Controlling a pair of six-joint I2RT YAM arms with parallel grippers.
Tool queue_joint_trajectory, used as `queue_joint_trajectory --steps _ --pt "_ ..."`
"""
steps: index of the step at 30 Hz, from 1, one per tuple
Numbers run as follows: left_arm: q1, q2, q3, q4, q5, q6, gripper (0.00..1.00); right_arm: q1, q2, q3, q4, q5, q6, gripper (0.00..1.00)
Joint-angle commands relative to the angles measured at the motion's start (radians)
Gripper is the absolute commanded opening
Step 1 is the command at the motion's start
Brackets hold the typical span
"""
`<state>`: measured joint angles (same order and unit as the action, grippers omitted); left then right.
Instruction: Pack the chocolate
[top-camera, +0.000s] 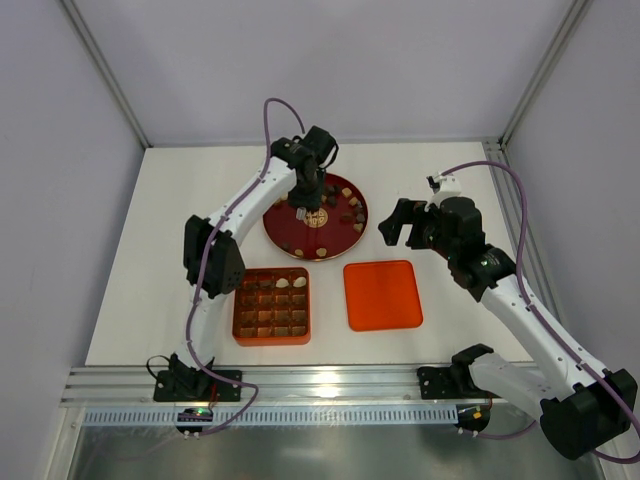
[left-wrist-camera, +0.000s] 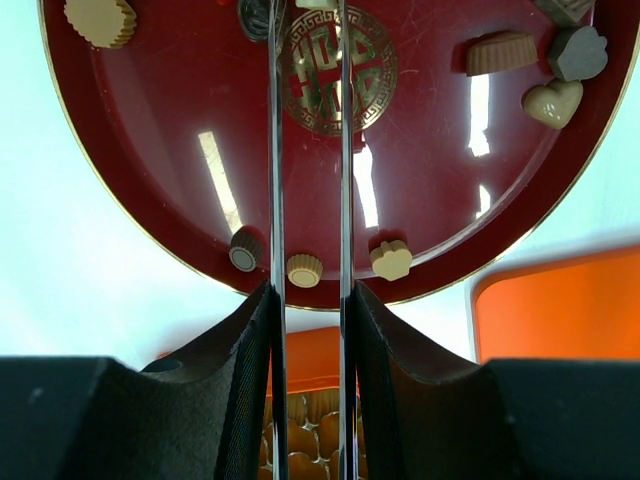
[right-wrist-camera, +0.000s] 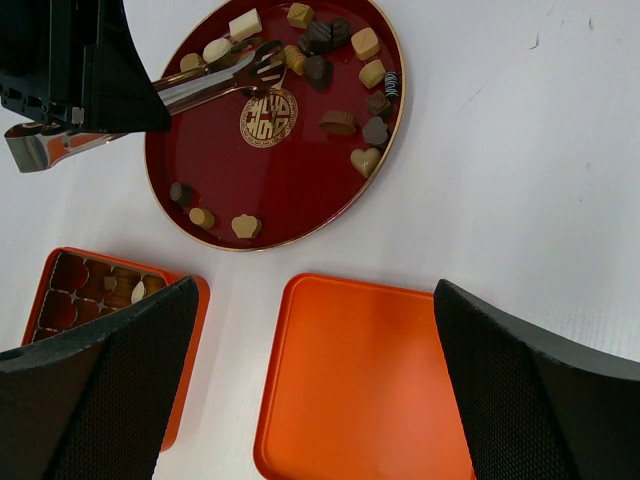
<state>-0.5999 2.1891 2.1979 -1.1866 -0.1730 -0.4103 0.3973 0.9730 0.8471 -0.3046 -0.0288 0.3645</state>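
Two arms work over a white surface (top-camera: 180, 200): the left arm (top-camera: 250, 195) reaches toward the far middle, and the right arm (top-camera: 525, 305) bends in from the right side. Next in size we see a round dark-red tray (top-camera: 288, 230) with a gold emblem at its centre, lying toward the far side. Nearer the arm bases sit an orange gridded box (top-camera: 238, 312) on the left and, beside it on the right but apart, a flat orange lid (top-camera: 382, 295). The right claw (right-wrist-camera: 315, 300) hangs above the lid's far edge, its fingers spread wide with nothing between them. The left claw (left-wrist-camera: 310, 292) points down over the tray, its fingers pressed against the two blades of metal tongs (right-wrist-camera: 200, 85), pinching them. The tong tips reach just past the emblem. Most of the chocolate (right-wrist-camera: 325, 60) lies scattered on the tray, bunched along its far and right rim. Three more pieces sit in a row by the near rim: dark, light brown and cream. A few pieces fill cells at the box's far-right corner.
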Motion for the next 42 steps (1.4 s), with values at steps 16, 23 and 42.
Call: queue_joint_trajectory --steps 16,23,42 --pt "0.003 -0.038 0.034 0.010 0.021 0.013 0.22 0.003 -0.010 0.024 0.025 0.010 -0.009 1.00" --pt "0.005 -0.074 0.051 -0.010 0.026 0.016 0.21 0.003 -0.010 0.024 0.027 0.012 -0.007 1.00" --pt "0.003 -0.521 -0.352 -0.007 0.063 -0.030 0.20 0.003 0.003 0.023 0.044 -0.005 -0.001 1.00"
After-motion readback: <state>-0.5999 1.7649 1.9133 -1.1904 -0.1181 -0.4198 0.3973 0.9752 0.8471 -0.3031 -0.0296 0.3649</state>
